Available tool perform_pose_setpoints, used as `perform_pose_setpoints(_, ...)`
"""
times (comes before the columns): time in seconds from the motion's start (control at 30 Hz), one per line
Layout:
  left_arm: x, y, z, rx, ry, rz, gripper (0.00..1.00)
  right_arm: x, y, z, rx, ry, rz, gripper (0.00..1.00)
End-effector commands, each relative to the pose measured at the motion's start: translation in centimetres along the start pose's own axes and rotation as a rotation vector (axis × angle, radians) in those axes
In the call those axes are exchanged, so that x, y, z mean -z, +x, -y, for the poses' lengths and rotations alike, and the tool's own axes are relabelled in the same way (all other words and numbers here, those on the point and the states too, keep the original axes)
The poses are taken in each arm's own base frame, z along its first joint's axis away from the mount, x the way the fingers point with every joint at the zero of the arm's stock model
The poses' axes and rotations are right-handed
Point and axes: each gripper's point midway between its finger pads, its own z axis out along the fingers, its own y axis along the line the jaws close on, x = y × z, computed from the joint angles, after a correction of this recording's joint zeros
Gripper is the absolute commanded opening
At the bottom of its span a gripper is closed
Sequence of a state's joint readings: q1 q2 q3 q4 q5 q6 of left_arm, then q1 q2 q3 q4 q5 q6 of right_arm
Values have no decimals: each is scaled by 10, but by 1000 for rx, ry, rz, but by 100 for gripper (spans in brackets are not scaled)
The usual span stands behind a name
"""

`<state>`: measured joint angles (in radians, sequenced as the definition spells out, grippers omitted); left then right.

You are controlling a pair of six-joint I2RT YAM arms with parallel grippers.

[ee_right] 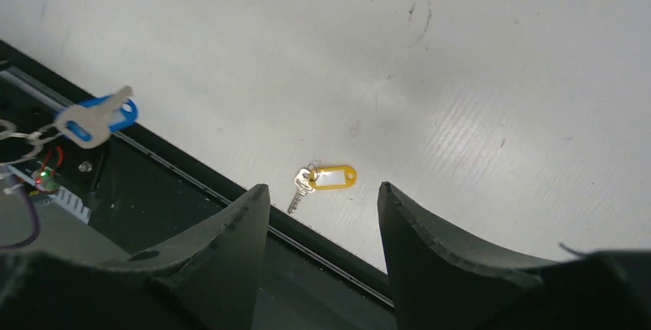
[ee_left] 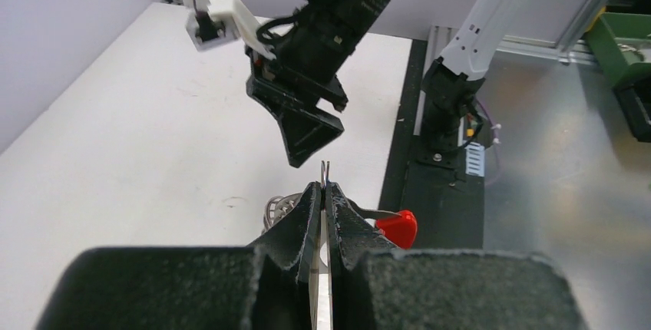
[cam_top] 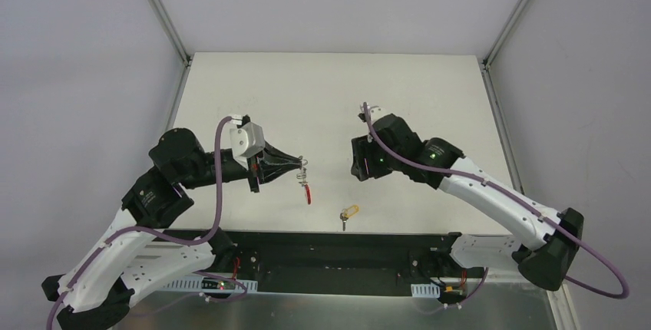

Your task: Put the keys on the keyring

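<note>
Close to the near edge of the worktop (cam_top: 330, 92) lay the key (cam_top: 349, 215), its yellow loop head flat on the surface and touching nothing else. A little farther in, the left fingers (cam_top: 295, 164) were clenched on the keyring (cam_top: 305, 167), holding it clear of the worktop, with the red strap (cam_top: 308, 194) and the blue tag (ee_right: 107, 113) hanging from it. Opposite them, the right fingers (cam_top: 358, 165) stood parted and empty, the key showing between them in the right wrist view.

White matte table top (cam_top: 322, 100) with faint scuffs, pale grey walls (cam_top: 77, 38) on three sides, aluminium corner posts (cam_top: 163, 15), black rail (cam_top: 368, 245) along near edge, even diffuse light
</note>
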<state>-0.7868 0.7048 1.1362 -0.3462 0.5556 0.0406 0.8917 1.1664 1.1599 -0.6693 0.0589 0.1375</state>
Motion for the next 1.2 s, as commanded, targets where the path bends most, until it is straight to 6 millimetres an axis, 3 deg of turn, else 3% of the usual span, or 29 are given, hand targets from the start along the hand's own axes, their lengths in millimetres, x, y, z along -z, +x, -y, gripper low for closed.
perform_pose_setpoints(0.0, 1, -9, -16, -133, -75, 61, 0, -28, 9, 9, -118, 62, -2, 57)
perform_pose_setpoints(0.23, 1, 11, -26, -198, -111, 30, 0, -51, 38, 4, -96, -15, -40, 57)
perform_pose_setpoints(0.53, 1, 26, -7, -344, 5, 84, 0, -63, 55, -1, -12, -83, -47, 56)
perform_pose_setpoints(0.8, 1, 38, 2, -455, 55, 145, 0, -62, 57, -1, 51, -115, -28, 57)
perform_pose_setpoints(1.17, 4, 30, 26, -467, 174, 216, 0, -55, 70, -7, 122, -196, -33, 62)
